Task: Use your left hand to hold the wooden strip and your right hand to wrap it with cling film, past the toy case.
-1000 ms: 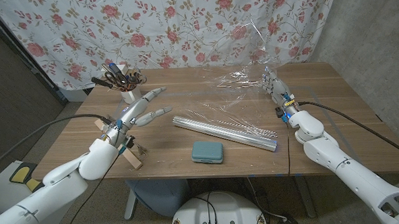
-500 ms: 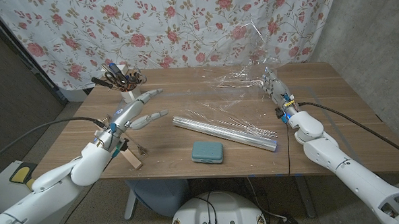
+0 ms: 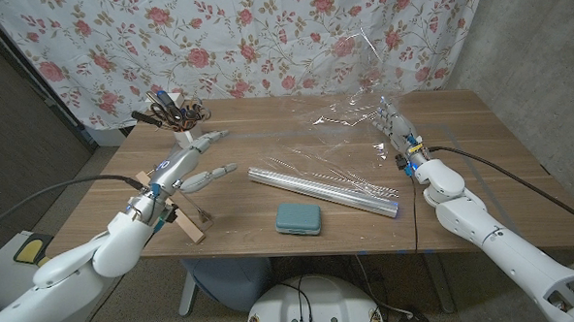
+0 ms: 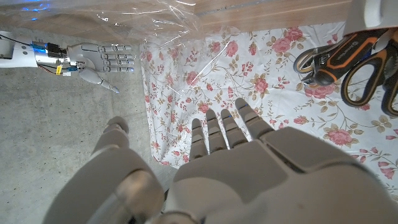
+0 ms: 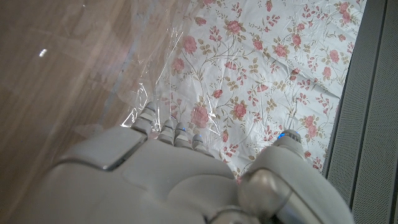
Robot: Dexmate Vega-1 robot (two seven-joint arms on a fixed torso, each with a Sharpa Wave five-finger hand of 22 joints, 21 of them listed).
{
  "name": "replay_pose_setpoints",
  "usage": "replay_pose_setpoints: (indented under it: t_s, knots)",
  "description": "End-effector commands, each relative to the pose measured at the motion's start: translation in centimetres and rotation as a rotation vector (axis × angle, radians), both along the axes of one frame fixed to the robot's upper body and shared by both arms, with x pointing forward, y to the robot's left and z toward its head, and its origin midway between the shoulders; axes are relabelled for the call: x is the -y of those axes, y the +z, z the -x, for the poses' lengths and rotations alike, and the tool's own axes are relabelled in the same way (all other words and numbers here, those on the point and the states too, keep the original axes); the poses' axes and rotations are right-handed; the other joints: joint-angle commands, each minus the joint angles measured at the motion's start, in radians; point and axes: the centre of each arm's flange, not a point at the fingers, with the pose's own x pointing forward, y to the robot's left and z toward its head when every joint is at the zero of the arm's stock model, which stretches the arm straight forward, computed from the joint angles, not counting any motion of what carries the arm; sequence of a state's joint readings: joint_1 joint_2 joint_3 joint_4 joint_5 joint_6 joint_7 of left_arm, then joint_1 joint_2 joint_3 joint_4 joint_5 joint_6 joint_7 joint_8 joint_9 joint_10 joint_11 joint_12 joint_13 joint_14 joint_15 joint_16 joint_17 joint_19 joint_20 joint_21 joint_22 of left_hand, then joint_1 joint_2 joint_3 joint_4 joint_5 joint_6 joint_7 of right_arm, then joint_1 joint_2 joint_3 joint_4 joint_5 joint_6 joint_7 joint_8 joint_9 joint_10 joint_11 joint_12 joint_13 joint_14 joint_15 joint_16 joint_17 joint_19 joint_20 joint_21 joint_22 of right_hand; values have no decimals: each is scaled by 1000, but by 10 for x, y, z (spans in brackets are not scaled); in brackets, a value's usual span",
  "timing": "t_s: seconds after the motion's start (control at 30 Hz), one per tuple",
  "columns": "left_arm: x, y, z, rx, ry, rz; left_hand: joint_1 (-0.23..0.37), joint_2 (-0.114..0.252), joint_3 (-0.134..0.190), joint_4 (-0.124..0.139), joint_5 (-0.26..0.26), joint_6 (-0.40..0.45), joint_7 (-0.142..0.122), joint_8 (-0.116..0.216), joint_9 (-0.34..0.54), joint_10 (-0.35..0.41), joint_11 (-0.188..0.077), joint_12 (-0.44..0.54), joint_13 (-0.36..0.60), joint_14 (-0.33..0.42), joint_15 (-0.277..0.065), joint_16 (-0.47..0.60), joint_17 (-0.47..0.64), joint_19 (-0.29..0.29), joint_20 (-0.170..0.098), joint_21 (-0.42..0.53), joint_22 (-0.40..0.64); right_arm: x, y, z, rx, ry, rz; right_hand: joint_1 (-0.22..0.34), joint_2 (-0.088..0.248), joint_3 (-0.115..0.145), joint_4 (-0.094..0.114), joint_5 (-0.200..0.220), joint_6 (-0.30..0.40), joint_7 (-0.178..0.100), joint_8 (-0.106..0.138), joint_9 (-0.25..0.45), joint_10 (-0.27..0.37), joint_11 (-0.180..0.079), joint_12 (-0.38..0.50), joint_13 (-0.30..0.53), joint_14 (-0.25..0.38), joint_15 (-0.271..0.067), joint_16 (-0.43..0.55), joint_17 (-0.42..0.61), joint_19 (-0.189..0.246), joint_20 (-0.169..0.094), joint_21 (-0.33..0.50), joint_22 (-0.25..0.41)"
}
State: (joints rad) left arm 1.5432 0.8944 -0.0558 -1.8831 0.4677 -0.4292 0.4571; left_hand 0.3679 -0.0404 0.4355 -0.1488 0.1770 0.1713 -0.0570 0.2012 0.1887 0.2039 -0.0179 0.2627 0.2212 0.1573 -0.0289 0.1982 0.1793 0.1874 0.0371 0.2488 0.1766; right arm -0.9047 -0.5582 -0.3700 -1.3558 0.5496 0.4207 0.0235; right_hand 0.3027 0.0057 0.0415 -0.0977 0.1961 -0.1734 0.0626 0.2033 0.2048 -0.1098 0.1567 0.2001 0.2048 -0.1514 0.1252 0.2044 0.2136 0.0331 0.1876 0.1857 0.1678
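A short wooden strip (image 3: 190,228) lies near the table's front left edge, partly under my left forearm. My left hand (image 3: 186,165) hovers beyond it with fingers spread, holding nothing; its palm (image 4: 249,168) faces the wrist camera. A long roll wrapped in cling film (image 3: 322,190) lies slantwise at mid-table. The teal toy case (image 3: 298,219) sits just in front of it. Loose cling film (image 3: 348,115) spreads over the far right and rises in a crumpled sheet. My right hand (image 3: 394,127) has straight fingers against that film (image 5: 149,81), thumb apart (image 4: 102,59).
A white cup of scissors and tools (image 3: 181,122) stands at the back left, just beyond my left fingertips; the scissors (image 4: 354,56) are close in the left wrist view. A small dark clip (image 3: 204,215) lies beside the strip. A floral curtain hangs behind the table.
My left arm has shifted a little to the left, still partly covering the wooden strip. The hand stays spread. My right hand has barely moved.
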Motion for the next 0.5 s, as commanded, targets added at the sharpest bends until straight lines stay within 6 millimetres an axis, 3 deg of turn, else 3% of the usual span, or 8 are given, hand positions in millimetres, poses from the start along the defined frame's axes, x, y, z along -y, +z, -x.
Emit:
replay_pose_setpoints:
  t_s: [0.03, 0.5]
  knots:
    - [-13, -2, 11, 24, 39, -12, 15, -1, 0, -3, 2, 11, 3, 2, 3, 2, -4, 1, 3, 7, -4, 0, 4, -4, 3, -4, 2, 0, 2, 1, 1, -2, 7, -4, 3, 2, -1, 1, -16, 4, 1, 1, -3, 0, 5, 1, -9, -2, 3, 3, -5, 3, 1, 3]
    - [-31, 2, 19, 34, 92, -12, 21, -1, -1, -4, 3, -1, -1, -3, 4, -1, -2, -2, 5, -5, -8, -5, 4, -7, 5, -12, 2, 1, 2, -1, -5, -11, 7, -2, 3, 2, -3, 1, -16, 4, 1, 1, -3, 1, 5, 1, -8, -2, 3, 2, -8, 4, 1, 3]
